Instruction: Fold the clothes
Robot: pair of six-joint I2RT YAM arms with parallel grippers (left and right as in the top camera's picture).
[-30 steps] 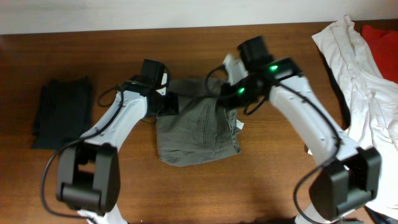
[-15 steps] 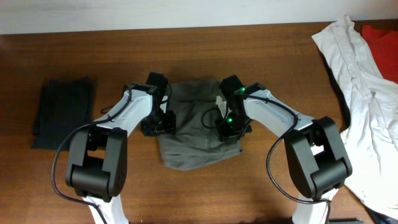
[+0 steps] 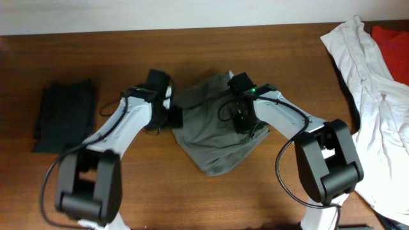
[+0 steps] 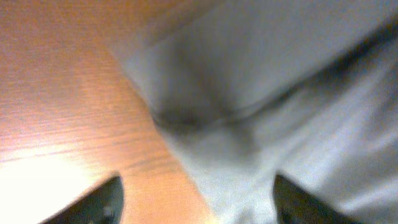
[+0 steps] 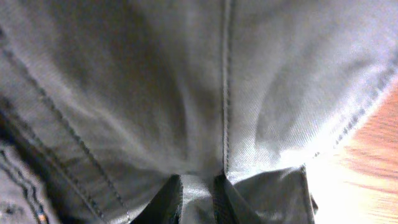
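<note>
The shorts (image 3: 216,144) now lie skewed from before; my right gripper (image 5: 196,198) rests part open on their fabric, left gripper (image 4: 199,200) released, so I risk bunching them by one-sided pulling

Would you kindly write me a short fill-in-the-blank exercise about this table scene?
1. The right gripper is ___ on the shorts.
2. The left gripper hangs ___ at the shorts' edge.
3. The folded dark garment lies nearest the ___ arm.
4. The crumpled garment beside the red cloth is ___.
Missing words: part open, open, left, white.
</note>
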